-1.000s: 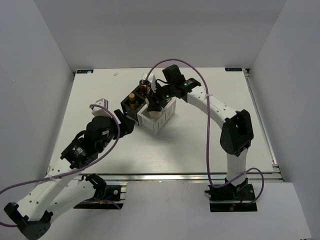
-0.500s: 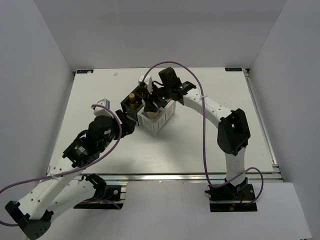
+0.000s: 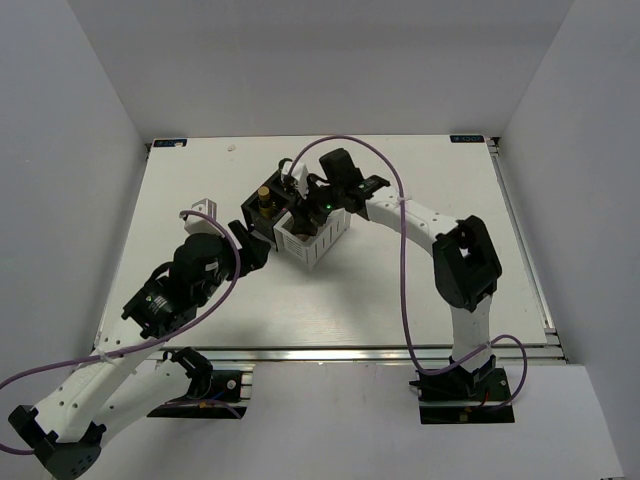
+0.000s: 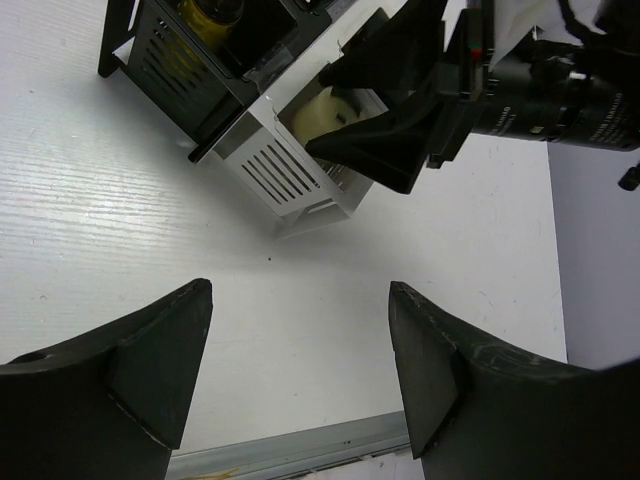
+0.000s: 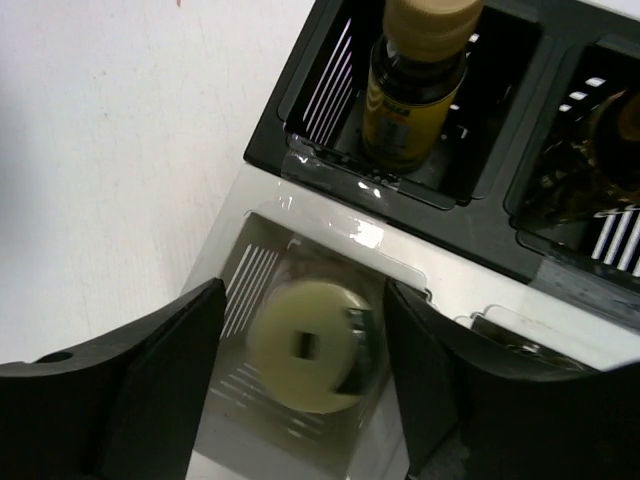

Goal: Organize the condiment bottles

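While I watch the top feed, the right gripper [image 3: 303,213] hangs over the two boxes that sit on the bench [image 3: 420,300], toward its far edge and a little left of the middle. From its wrist camera I see the right gripper [image 5: 302,300] with its fingers spread wide and nothing clamped between them. The cream-white jar [image 5: 305,345] lies below, in the gap between the fingers, down inside a compartment of the white box [image 5: 330,232]. I cannot tell how far above the jar the fingers hang. The black box [image 5: 400,200] touches the white box on its far side. A yellow bottle [image 5: 415,80] with a tan cap stands upright in one compartment of the black box. In the compartment next to it I make out a dark amber bottle [image 5: 605,130], mostly in shadow. The left gripper [image 4: 300,300] hovers over bare bench on the near-left side of the boxes, its fingers parted and holding nothing, pointed toward them. In that view the white box [image 4: 290,180] shows its slotted wall, with the cream-white jar [image 4: 325,112] inside under the right arm's fingers and the black box [image 4: 165,65] beyond.
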`<state>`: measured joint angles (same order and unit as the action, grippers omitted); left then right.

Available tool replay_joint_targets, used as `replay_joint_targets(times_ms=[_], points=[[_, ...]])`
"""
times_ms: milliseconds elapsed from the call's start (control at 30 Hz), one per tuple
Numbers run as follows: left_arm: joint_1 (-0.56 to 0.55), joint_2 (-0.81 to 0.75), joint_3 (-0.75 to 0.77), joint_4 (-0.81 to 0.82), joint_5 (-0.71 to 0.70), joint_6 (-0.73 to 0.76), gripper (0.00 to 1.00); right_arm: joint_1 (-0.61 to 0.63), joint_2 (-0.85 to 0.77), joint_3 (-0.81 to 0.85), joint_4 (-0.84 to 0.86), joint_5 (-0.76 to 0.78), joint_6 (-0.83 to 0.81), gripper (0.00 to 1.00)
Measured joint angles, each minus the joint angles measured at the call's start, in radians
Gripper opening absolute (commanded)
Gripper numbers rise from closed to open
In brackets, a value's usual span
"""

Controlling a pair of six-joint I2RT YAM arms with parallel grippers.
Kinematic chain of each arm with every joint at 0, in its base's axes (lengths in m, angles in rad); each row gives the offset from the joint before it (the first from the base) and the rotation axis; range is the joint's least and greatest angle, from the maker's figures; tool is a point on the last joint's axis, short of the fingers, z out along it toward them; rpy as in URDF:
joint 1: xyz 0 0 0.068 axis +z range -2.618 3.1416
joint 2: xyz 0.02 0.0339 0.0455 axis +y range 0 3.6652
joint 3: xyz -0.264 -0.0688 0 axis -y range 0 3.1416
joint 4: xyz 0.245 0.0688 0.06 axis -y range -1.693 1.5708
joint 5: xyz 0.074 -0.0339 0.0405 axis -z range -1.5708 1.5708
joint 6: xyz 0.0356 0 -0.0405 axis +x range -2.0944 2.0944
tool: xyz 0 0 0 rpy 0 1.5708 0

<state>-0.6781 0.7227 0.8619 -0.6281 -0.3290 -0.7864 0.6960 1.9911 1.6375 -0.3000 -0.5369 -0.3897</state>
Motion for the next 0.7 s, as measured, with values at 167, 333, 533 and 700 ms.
replay_joint_targets(times_ms=[167, 333, 533, 700], points=[[0.000, 0.002, -0.005, 0.000, 0.000, 0.000, 0.81, 0.000, -0.033, -0.014, 0.013, 0.008, 0.010, 0.73], [0.000, 0.003, -0.005, 0.002, 0.000, 0.001, 0.82, -0.005, -0.040, 0.009, -0.026, 0.009, 0.035, 0.89], [0.000, 0.001, -0.005, 0.021, 0.011, 0.021, 0.97, -0.036, -0.106, 0.139, -0.157, 0.014, 0.112, 0.89], [0.000, 0.003, -0.005, 0.090, 0.061, 0.056, 0.98, -0.103, -0.266, 0.166, -0.251, 0.076, 0.183, 0.89]])
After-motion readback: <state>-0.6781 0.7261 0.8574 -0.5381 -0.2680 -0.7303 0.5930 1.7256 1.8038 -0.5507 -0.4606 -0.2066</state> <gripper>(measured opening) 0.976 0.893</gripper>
